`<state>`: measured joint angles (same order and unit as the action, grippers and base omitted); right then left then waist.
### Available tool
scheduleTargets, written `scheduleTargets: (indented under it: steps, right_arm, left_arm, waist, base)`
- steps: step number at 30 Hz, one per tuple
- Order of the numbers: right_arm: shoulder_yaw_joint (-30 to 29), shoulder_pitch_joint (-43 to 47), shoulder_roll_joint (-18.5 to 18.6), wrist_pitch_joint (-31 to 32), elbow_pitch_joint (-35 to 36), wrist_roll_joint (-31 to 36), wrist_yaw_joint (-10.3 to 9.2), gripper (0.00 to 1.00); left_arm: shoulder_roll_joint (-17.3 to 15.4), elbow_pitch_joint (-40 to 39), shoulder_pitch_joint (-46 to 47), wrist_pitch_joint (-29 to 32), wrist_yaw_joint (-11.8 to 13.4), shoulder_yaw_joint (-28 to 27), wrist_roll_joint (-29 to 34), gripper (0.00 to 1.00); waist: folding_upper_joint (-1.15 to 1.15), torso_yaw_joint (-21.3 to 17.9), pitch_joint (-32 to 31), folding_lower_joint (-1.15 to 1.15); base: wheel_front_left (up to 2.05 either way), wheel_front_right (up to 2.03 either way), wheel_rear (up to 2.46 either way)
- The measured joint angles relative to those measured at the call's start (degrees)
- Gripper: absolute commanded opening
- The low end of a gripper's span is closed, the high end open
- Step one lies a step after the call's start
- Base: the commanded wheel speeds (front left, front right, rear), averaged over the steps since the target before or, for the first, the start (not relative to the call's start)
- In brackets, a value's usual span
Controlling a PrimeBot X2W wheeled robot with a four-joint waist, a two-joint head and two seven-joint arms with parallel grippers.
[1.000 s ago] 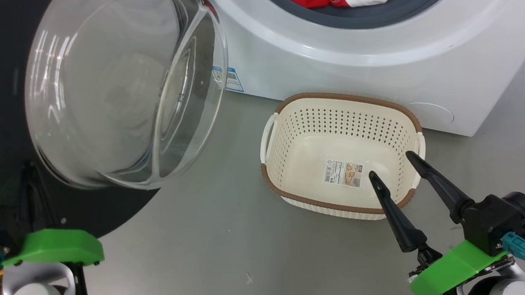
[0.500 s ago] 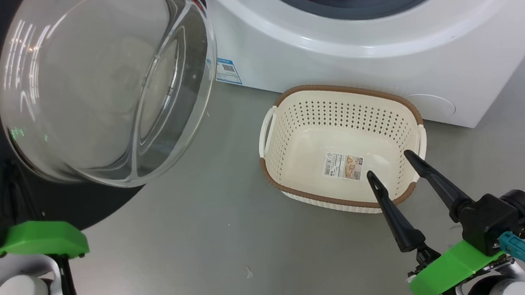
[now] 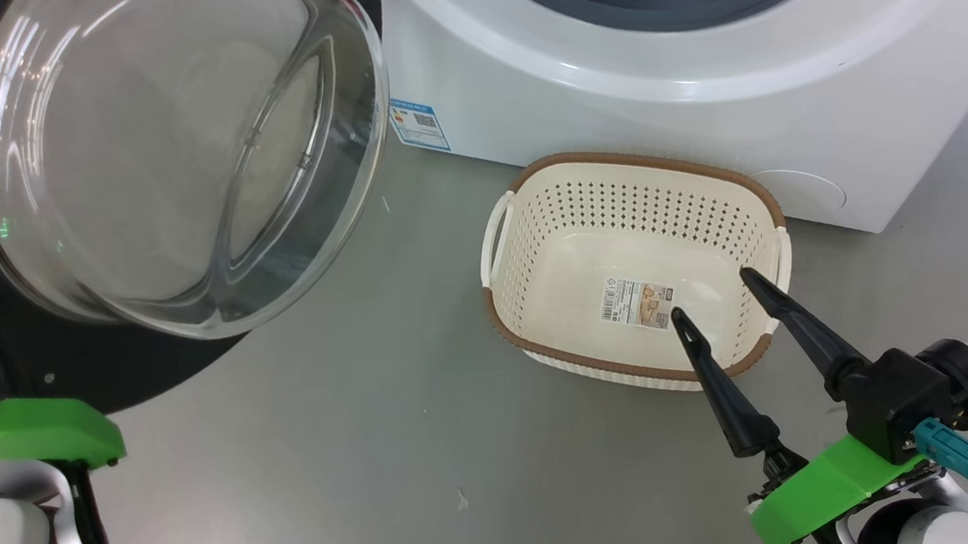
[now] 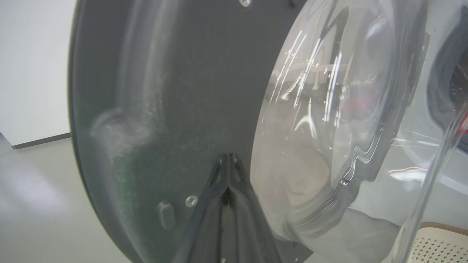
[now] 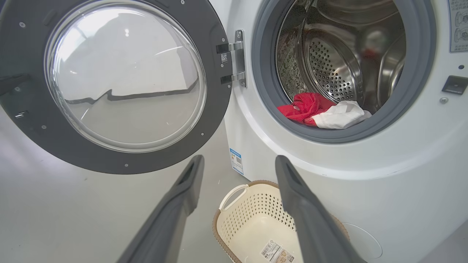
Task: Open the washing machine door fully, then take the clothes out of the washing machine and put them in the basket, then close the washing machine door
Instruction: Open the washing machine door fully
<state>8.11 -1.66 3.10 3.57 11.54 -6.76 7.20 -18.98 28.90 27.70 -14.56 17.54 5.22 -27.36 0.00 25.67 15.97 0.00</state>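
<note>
1. The left gripper [image 4: 227, 157] had its two dark fingers pressed together into one point, holding nothing; the tip stood close against the door's [image 3: 107, 375] dark inner face, just beside the glass [image 3: 175, 150], and contact could not be told
2. In the head view the left arm's pale forearm and green mount sat at the lower left, under the door's edge
3. The right gripper [image 3: 711, 294] hovered low at the right with its fingers spread wide and empty, the tips over the near right corner of the basket [image 3: 641, 162] and pointing toward the washer [image 3: 610, 112]
4. The door was a round disc, matt black on this side, with a clear bulging glass bowl at its centre; it hung on a metal hinge [image 5: 234, 58] at the washer's left and stood swung out, bowl facing the robot
5. The washer was white and boxy, with a grey rubber gasket [image 5: 263, 73] and a perforated steel drum [image 5: 329, 69]
6. The clothes [image 5: 321, 111], soft red and white fabric, lay crumpled in the drum's mouth on the lower gasket
7. The basket, cream perforated plastic with a brown rim, sat on the grey floor [image 3: 360, 458] just before the washer, its long axis along the washer's front, with only a paper label [image 3: 636, 304] on its floor
</note>
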Motion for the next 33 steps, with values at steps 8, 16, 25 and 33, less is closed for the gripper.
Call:
scheduleTargets:
  steps: [8, 16, 25, 33]
  right_arm:
    - [0.10, 0.01, 0.02, 0.00, 0.02, 0.00, 0.00, 1.00]
    - [0.05, -0.02, 0.02, -0.02, -0.07, -0.03, 0.00, 1.00]
    - [-0.29, -0.12, 0.01, -1.52, -0.99, -0.73, 0.00, 1.00]
    - [-1.76, -0.14, 0.00, -3.66, -2.35, -2.33, 0.00, 1.00]
  left_arm:
    - [0.89, 0.89, 0.42, 0.01, -0.55, -2.00, 1.75, 0.00]
    - [2.24, -1.07, 0.42, 0.01, -2.10, -4.07, 2.83, 0.00]
    - [4.24, -7.90, -1.89, 0.00, -4.02, -5.55, 3.34, 0.00]
    - [5.39, -17.78, -5.82, 0.62, -4.44, -3.93, 3.37, 0.73]
  waist:
    - [0.00, -0.30, -0.10, 0.00]
    - [0.00, -0.73, -0.21, 0.00]
    - [0.00, -2.10, -1.11, 0.00]
    - [0.00, -3.66, -2.71, 0.00]
  base:
    - [0.00, 0.00, 0.00]
    - [0.00, 0.00, 0.00]
    - [0.00, 0.00, 0.00]
    - [0.00, 0.00, 0.00]
